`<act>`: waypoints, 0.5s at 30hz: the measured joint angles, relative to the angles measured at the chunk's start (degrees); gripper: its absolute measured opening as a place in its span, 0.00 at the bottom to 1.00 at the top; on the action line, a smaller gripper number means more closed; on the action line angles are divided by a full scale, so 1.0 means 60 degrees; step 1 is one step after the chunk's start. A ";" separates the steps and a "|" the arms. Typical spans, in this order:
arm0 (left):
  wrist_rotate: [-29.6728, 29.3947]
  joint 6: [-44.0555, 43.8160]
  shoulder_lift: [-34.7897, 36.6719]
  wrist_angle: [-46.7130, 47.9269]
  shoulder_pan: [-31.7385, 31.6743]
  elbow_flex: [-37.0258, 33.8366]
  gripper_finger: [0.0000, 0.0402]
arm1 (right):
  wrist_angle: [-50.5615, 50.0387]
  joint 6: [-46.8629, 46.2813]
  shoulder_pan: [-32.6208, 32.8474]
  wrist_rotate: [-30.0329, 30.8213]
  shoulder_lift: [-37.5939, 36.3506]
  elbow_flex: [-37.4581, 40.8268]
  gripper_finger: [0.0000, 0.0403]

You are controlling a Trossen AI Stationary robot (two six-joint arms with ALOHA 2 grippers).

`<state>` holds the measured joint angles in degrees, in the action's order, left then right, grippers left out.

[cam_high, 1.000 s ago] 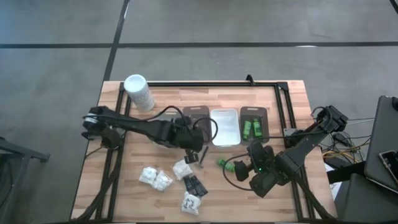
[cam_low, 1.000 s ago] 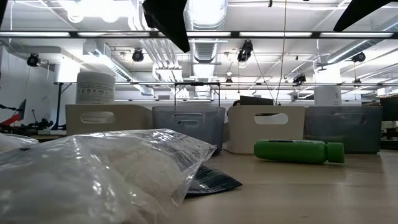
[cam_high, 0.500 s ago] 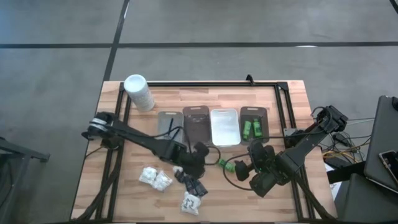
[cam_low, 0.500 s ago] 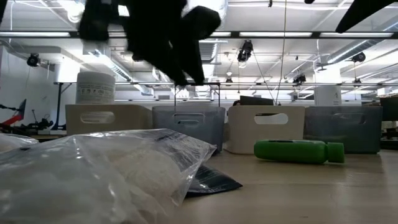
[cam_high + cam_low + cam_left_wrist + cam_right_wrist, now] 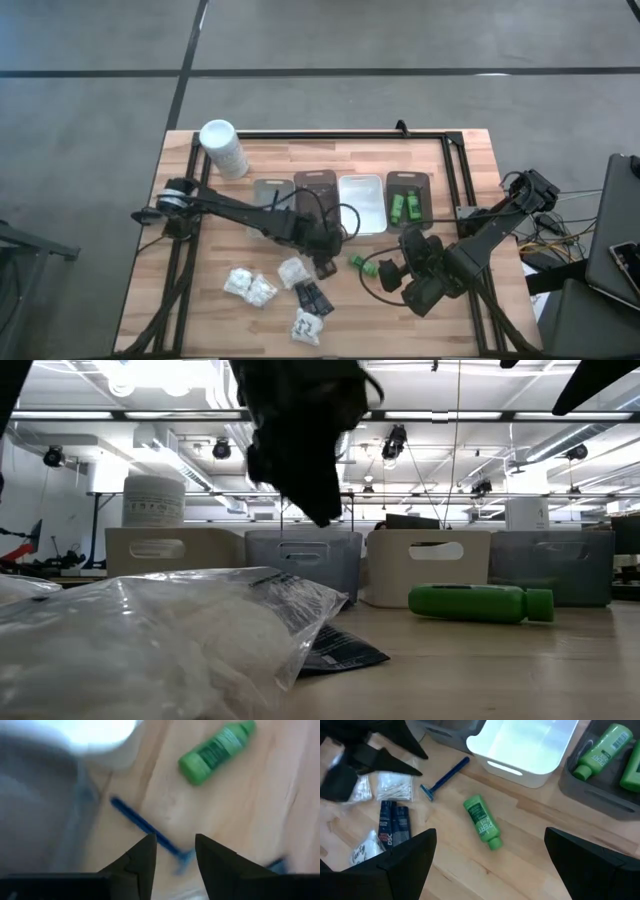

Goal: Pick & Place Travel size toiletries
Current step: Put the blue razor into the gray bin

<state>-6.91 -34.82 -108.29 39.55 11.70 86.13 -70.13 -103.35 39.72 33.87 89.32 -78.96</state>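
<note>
Your left gripper (image 5: 172, 855) hangs right over the blue razor (image 5: 145, 827) with fingers spread, gripping nothing. That razor lies on the table beside the white tray (image 5: 530, 745), near the loose green bottle (image 5: 482, 821). Right gripper (image 5: 385, 275) waits with fingers apart, empty.

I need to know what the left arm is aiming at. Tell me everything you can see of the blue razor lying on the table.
The blue razor is a thin, dark blue stick of what looks like plastic, with a short crosswise head at one end. It lies flat on the bare wooden table, handle end near the white tray, head toward the packets. The loose green bottle lies close by, apart from it. Nothing grips it: the left hand hovers open over its head.
</note>
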 joint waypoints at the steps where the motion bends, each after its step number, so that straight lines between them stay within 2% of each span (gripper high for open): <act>1: 0.0024 -0.1031 -0.0021 -0.0072 0.0004 -0.0030 0.35 | 0.0000 0.0005 -0.0010 0.0041 0.0000 0.0000 0.91; 4: 0.0037 -0.2401 -0.0037 -0.0552 0.0076 -0.0233 0.36 | -0.0019 0.0030 -0.0058 0.0105 0.0000 0.0000 0.91; 12: -0.0106 -0.3942 -0.0583 -0.0692 0.0189 -0.0506 0.39 | -0.0090 0.0259 -0.0069 0.0130 0.0000 0.0026 0.91; 15: -0.0234 -0.4048 -0.0941 -0.1158 0.0188 -0.0504 0.41 | -0.0094 0.0264 -0.0062 0.0132 0.0000 0.0087 0.91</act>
<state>-8.32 -59.11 -113.93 32.60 12.84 83.11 -70.69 -101.76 39.35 34.66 89.32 -78.44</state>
